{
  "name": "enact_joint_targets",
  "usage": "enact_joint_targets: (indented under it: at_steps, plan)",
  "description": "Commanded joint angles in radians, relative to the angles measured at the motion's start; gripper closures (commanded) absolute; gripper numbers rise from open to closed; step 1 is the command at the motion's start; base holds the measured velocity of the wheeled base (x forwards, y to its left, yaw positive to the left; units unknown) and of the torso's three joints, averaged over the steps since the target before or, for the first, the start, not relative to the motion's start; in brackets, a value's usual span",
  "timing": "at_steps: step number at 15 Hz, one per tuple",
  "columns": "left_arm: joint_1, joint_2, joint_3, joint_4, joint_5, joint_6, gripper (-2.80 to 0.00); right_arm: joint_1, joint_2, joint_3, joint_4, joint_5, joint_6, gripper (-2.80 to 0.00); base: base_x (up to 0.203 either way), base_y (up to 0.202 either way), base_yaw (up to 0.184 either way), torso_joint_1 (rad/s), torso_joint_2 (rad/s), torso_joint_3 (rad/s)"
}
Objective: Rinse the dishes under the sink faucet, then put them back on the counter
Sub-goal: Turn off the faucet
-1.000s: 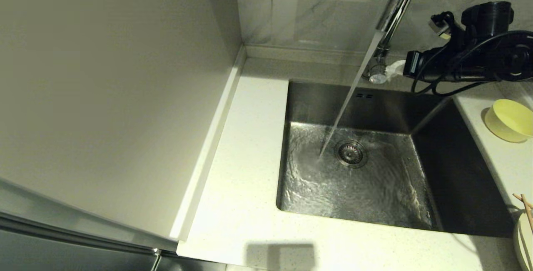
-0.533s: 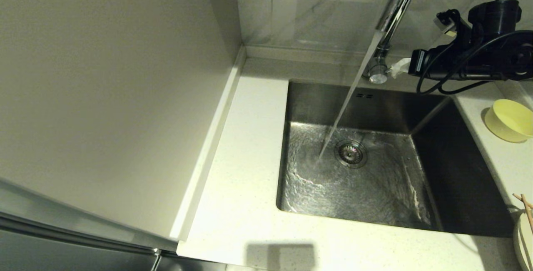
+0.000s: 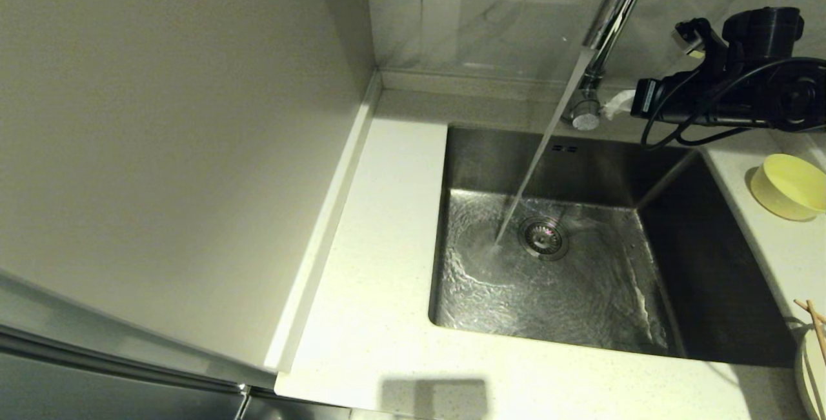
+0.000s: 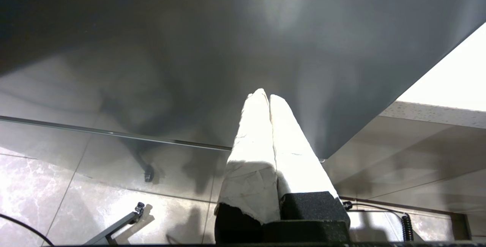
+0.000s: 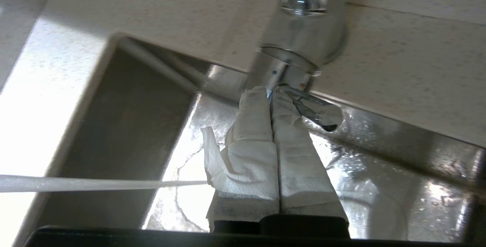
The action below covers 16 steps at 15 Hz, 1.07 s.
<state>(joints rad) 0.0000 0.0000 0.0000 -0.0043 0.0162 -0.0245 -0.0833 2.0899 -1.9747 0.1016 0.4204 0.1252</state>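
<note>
Off-white speckled counter (image 3: 381,226) wrapping a steel sink (image 3: 703,265), grey-veined wall tiles (image 3: 490,13) behind. Water running from the chrome faucet (image 3: 616,4) onto the basin floor beside the drain strainer (image 3: 544,237). Right gripper (image 5: 270,92) pressed together at the faucet base by the lever — slightly further right than a second ago. Left gripper (image 4: 264,95) likewise together, parked out past the counter edge. Yellow bowl (image 3: 790,186) empty on the right counter; plate (image 3: 812,368) at the edge — chopsticks (image 3: 814,320) lying across it.

Dim greenish light, glare on wet sink (image 3: 658,149)
</note>
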Motion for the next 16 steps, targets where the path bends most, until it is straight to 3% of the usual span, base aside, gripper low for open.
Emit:
enact_joint_targets:
  at_steps: [1, 9, 14, 16]
  plan:
    - [0.000, -0.002, 0.000, 0.000, 0.001, 0.000, 0.00, -0.003, 0.013, 0.000, -0.027, 0.001, 0.005, 0.00, 0.000, 0.000, 0.000, 0.000, 0.00, 0.000]
    - [0.000, -0.002, 0.000, 0.000, 0.001, 0.000, 0.00, -0.006, 0.025, -0.001, -0.161, 0.004, 0.017, 0.00, 0.000, 0.000, 0.000, 0.000, 0.00, 0.000]
    - [0.000, -0.002, 0.000, 0.000, 0.001, 0.000, 0.00, -0.027, -0.109, 0.017, -0.057, 0.026, 0.037, 0.00, 0.000, 0.000, 0.000, 0.000, 0.00, 0.000]
    - [0.000, -0.002, 0.000, 0.000, 0.001, 0.000, 0.00, -0.065, -0.159, 0.084, -0.024, 0.032, -0.045, 0.00, 0.000, 0.000, 0.000, 0.000, 0.00, 0.000]
